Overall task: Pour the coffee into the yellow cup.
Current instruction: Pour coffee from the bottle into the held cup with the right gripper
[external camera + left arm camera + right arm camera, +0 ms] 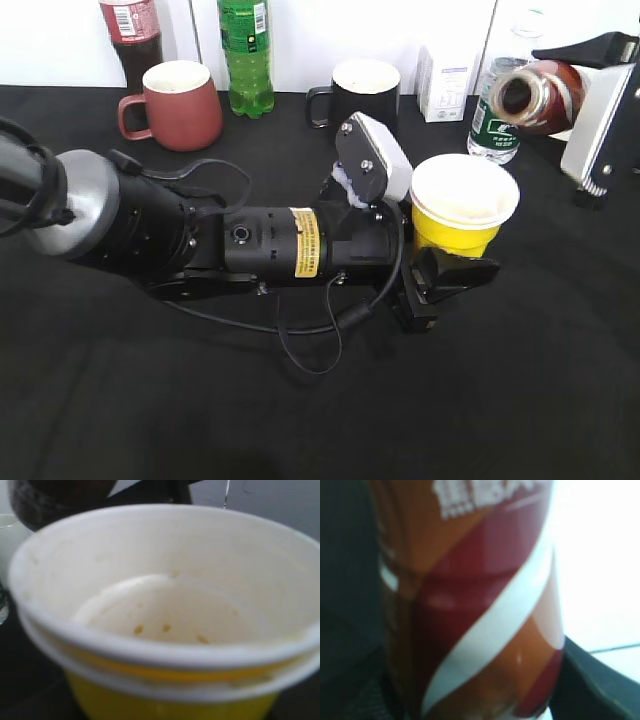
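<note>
Left fingers [447, 272] grip yellow cup [462, 212]; right fingers [590, 100] hold coffee [535, 97] tilted; water bottle [494, 125] behind.

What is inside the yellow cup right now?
The yellow cup holds no liquid: its white bottom is bare except for a few small yellowish specks. The near wall hides a little of the bottom. The coffee bottle is tilted beside it, not pouring yet.

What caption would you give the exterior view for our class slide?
Left hand holds the yellow cup while the right hand tips the open coffee bottle toward it.
</note>
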`<state>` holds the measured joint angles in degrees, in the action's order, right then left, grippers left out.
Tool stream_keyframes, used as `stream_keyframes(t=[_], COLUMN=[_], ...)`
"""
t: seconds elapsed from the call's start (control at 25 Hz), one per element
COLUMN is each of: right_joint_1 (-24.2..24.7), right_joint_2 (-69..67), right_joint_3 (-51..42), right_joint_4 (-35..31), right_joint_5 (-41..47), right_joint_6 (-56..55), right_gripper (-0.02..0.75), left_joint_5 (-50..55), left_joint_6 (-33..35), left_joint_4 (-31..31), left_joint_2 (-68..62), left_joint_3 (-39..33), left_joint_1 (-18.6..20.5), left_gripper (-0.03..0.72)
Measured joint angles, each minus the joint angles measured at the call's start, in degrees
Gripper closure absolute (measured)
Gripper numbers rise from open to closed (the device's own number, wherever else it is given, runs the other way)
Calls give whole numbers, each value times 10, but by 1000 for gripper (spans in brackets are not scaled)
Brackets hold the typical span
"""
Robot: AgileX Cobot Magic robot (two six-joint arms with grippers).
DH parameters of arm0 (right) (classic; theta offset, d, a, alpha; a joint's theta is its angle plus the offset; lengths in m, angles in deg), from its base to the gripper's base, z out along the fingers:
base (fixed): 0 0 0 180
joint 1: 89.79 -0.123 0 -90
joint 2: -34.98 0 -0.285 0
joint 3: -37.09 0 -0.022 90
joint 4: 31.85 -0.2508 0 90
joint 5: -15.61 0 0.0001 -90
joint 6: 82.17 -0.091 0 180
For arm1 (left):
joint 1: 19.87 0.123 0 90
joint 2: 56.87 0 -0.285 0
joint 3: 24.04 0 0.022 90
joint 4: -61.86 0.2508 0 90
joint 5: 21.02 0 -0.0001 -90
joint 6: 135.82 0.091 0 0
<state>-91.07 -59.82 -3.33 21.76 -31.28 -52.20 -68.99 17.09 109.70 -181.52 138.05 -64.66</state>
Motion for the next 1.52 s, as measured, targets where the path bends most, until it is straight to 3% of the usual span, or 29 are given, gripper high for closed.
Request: stream_keyframes(t=[0.36,1.52], right_joint_1=[0,0], right_joint_2=[0,0], right_joint_3=[0,0], right_joint_4=[0,-28], right_joint_5=[0,0], right_joint_6=[112,230], right_gripper=[195,195], left_joint_5=[0,-21], left_joint_6=[0,0], left_joint_4=[0,1], left_joint_2=[0,0], left_joint_3=[0,-2], left_joint_1=[0,0], left_gripper=[239,239])
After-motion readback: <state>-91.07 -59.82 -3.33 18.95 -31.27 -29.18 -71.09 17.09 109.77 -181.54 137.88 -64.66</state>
